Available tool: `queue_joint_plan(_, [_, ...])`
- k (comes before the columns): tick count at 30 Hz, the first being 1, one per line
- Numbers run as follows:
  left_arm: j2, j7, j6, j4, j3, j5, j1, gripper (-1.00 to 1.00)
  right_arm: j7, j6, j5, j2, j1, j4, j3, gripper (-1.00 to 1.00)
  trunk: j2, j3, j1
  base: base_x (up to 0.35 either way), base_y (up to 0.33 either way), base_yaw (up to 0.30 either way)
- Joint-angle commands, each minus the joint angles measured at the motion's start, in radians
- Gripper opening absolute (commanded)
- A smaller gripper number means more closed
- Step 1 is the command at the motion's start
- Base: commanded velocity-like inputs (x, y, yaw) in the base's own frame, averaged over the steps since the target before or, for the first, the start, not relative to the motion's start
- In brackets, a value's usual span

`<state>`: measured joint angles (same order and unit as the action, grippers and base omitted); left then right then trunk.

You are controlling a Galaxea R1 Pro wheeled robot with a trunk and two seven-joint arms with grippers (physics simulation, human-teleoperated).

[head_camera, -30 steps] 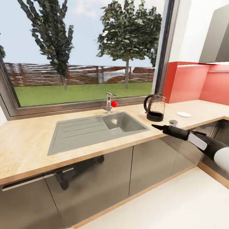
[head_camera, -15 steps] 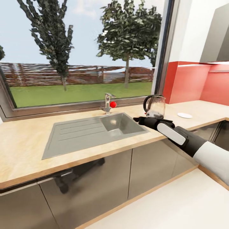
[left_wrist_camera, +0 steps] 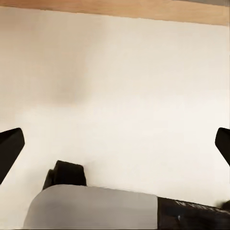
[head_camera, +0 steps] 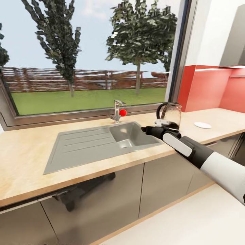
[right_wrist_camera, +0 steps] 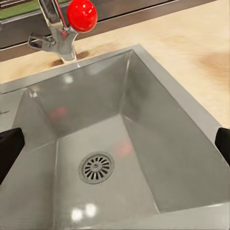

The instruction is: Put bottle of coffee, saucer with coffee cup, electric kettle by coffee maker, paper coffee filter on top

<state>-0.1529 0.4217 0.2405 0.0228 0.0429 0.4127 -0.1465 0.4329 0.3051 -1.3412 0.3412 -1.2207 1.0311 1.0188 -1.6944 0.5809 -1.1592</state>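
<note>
The electric kettle [head_camera: 169, 115], dark smoky glass with a black handle, stands on the kitchen countertop [head_camera: 27, 153] right of the sink. The saucer [head_camera: 202, 125], a small white plate, lies further right on the same worktop. My right gripper [head_camera: 145, 129] hovers at the sink's right rim, just left of the kettle and apart from it. In the right wrist view the right gripper [right_wrist_camera: 115, 143] is open, its black fingertips [right_wrist_camera: 8, 146] wide apart over the basin with nothing between them. My left gripper [left_wrist_camera: 115, 143] is open too, above white floor.
A steel sink [head_camera: 78, 146] with a drainboard is set into the worktop; its basin wall [right_wrist_camera: 158, 124] and drain [right_wrist_camera: 97, 167] lie under my right gripper. A tap [head_camera: 117, 110] with a red knob [head_camera: 123, 112] stands behind it. Grey cabinet fronts [head_camera: 102, 200] run below; a red splashback [head_camera: 207, 88] is at right.
My right arm swung left, from in front of the kettle to the sink's right rim. The view has shifted slightly.
</note>
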Motion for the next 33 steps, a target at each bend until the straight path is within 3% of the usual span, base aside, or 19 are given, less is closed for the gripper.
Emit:
queue_joint_plan(1, [-0.008, 0.006, 0.002, -0.001, 0.016, 0.001, 0.004, 1.00, 0.007, 0.000, -0.006, 0.001, -0.001, 0.000, 0.003, 1.00, -0.001, 0.001, 0.000, 0.002, 0.000, 0.233])
queue_joint_plan(6, [-0.056, 0.010, 0.002, -0.001, 0.108, 0.013, 0.068, 1.00, 0.007, 0.000, -0.006, 0.001, -0.001, -0.010, 0.002, 1.00, -0.001, 0.001, 0.000, 0.001, 0.000, 0.191])
queue_joint_plan(7, [-0.067, 0.010, 0.002, -0.001, 0.171, 0.017, 0.087, 1.00, 0.007, 0.000, -0.006, 0.001, -0.001, -0.012, 0.002, 1.00, -0.001, 0.001, 0.000, 0.000, 0.000, 0.062])
queue_joint_plan(11, [-0.076, 0.008, 0.002, 0.000, 0.241, 0.020, 0.103, 1.00, 0.007, 0.000, -0.006, 0.001, -0.001, -0.014, 0.001, 1.00, -0.001, 0.001, 0.000, 0.000, 0.000, 0.034])
queue_joint_plan(17, [-0.073, 0.004, 0.002, 0.000, 0.265, 0.021, 0.108, 1.00, 0.007, 0.000, -0.006, 0.001, -0.001, -0.034, 0.001, 1.00, -0.001, 0.001, 0.000, 0.062, -0.026, 0.024])
queue_joint_plan(27, [-0.071, 0.003, 0.002, 0.000, 0.267, 0.021, 0.108, 1.00, 0.009, -0.020, -0.005, 0.001, -0.001, -0.061, 0.003, 1.00, -0.001, 0.001, 0.000, 0.099, -0.061, 0.151])
queue_joint_plan(33, [-0.071, 0.003, 0.002, 0.000, 0.267, 0.021, 0.108, 1.00, 0.112, -0.070, -0.006, 0.001, -0.001, -0.063, 0.006, 1.00, -0.001, 0.001, 0.000, 0.083, -0.035, 0.011])
